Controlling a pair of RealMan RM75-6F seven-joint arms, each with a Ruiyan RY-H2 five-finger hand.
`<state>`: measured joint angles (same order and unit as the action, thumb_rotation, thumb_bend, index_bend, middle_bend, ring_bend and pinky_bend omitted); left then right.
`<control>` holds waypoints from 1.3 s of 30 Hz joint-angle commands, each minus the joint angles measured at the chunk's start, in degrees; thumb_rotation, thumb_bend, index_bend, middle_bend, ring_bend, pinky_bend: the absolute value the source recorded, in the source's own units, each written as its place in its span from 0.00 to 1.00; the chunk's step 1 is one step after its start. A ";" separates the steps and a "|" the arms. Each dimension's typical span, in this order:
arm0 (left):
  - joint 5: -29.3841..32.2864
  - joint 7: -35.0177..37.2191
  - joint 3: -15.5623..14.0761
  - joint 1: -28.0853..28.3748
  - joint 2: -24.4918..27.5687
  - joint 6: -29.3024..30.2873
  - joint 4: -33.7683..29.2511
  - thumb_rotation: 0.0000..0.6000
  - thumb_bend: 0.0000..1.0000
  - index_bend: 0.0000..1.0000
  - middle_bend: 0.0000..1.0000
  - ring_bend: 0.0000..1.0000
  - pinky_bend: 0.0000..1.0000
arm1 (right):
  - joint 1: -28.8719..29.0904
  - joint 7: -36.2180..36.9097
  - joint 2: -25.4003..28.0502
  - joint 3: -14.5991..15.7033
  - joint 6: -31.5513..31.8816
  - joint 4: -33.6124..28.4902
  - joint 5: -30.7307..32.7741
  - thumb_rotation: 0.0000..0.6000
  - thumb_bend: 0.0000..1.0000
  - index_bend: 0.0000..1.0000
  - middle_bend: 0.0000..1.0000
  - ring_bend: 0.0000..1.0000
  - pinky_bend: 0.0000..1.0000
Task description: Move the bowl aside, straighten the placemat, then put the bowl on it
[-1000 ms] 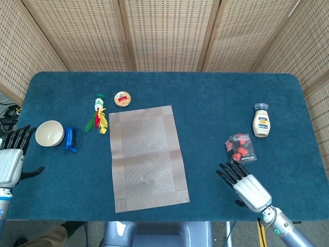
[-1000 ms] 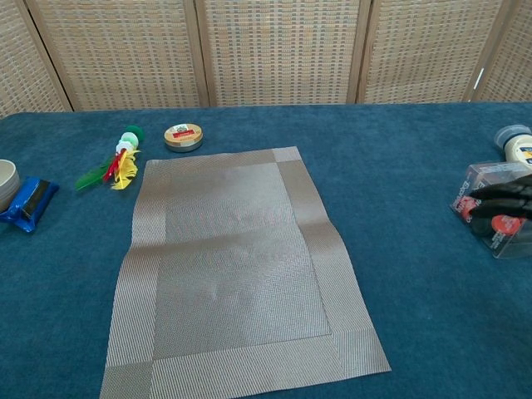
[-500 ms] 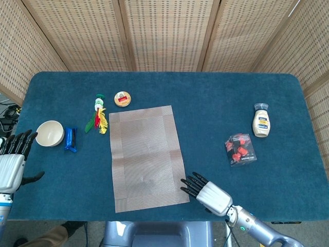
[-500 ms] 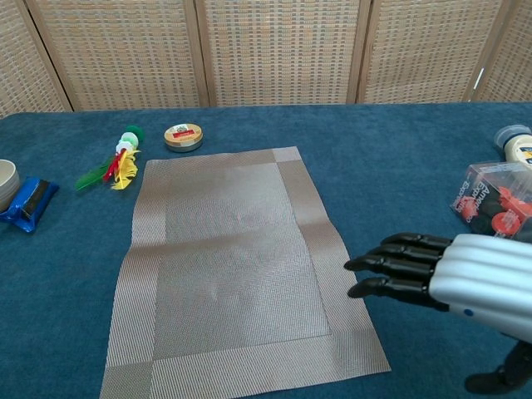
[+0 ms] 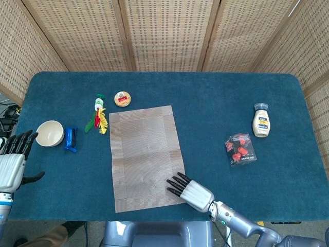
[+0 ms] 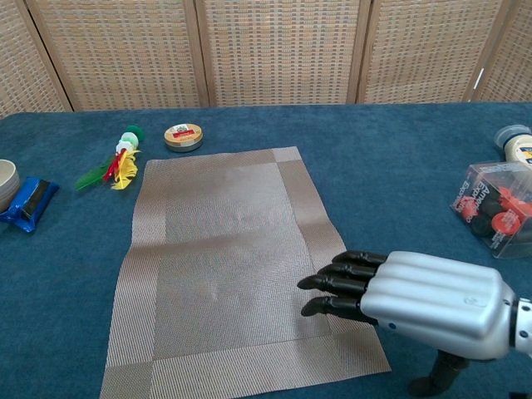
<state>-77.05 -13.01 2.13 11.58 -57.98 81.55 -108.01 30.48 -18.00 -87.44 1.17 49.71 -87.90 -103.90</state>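
Head view shows a wide blue surface (image 5: 216, 103) backed by woven screens (image 5: 164, 31). Lying slightly askew near its middle is the grey placemat (image 5: 146, 154), its long sides tilted off the surface's edges. The right robot hand (image 5: 189, 190) reaches in over the mat's near right corner, palm down, fingers extended and slightly apart, holding nothing; whether the fingertips touch the mat cannot be told. The left robot hand (image 5: 13, 162) sits at the far left edge, fingers straight and spread, thumb out, empty, just near of the white bowl (image 5: 50, 133). The bowl stands on the bare surface well left of the mat, with a blue wrapped bar (image 5: 70, 139) just beside it. A mayonnaise bottle (image 5: 261, 121) and a clear box of red pieces (image 5: 240, 149) lie at the right. A feathered toy (image 5: 97, 114) and a round tin (image 5: 122, 98) sit beyond the mat's far left corner.
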 commanded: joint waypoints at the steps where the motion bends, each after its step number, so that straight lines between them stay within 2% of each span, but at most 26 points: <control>1: 0.11 0.10 0.15 0.02 0.06 -0.22 0.02 1.00 0.00 0.00 0.00 0.00 0.00 | 0.66 -0.97 -0.74 -0.67 -0.58 0.17 1.28 1.00 0.00 0.15 0.00 0.00 0.00; 16: -0.39 0.15 0.47 -0.22 0.11 -0.83 -0.10 1.00 0.00 0.00 0.00 0.00 0.00 | 2.33 -2.98 -3.60 -0.28 -0.57 2.15 4.16 1.00 0.01 0.15 0.00 0.00 0.00; 18: -0.40 0.23 0.52 -0.21 0.12 -0.97 -0.12 1.00 0.00 0.00 0.00 0.00 0.00 | 2.60 -2.97 -4.07 -0.31 -0.35 2.53 4.28 1.00 0.06 0.16 0.00 0.00 0.00; 23: -0.55 0.49 0.64 -0.25 0.22 -1.22 -0.11 1.00 0.00 0.00 0.00 0.00 0.00 | 3.50 -2.81 -5.30 -0.74 0.37 3.65 4.61 1.00 0.33 0.16 0.00 0.00 0.00; 30: -0.40 1.04 0.90 -0.32 0.43 -1.53 -0.22 1.00 0.00 0.00 0.00 0.00 0.00 | 4.38 -2.86 -5.96 -0.61 1.89 4.30 4.17 1.00 0.59 0.19 0.00 0.00 0.00; 33: -0.42 0.88 0.90 -0.24 0.37 -1.83 -0.20 1.00 0.00 0.00 0.00 0.00 0.00 | 4.54 -2.32 -5.87 -0.45 2.48 4.13 4.17 1.00 0.66 0.29 0.00 0.00 0.00; 37: -0.65 0.56 0.90 -0.20 0.23 -1.99 -0.19 1.00 0.00 0.00 0.00 0.00 0.00 | 4.64 -1.70 -5.67 0.43 4.10 4.27 3.10 1.00 0.76 0.63 0.00 0.00 0.00; 39: -0.64 0.61 0.92 -0.22 0.20 -2.05 -0.22 1.00 0.00 0.00 0.00 0.00 0.00 | 4.63 -1.20 -5.67 1.09 4.99 4.44 2.25 1.00 0.77 0.70 0.00 0.00 0.00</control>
<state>-77.69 -12.41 3.05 11.37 -57.77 79.50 -108.22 35.11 -19.56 -93.14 1.78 54.17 -83.61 -101.09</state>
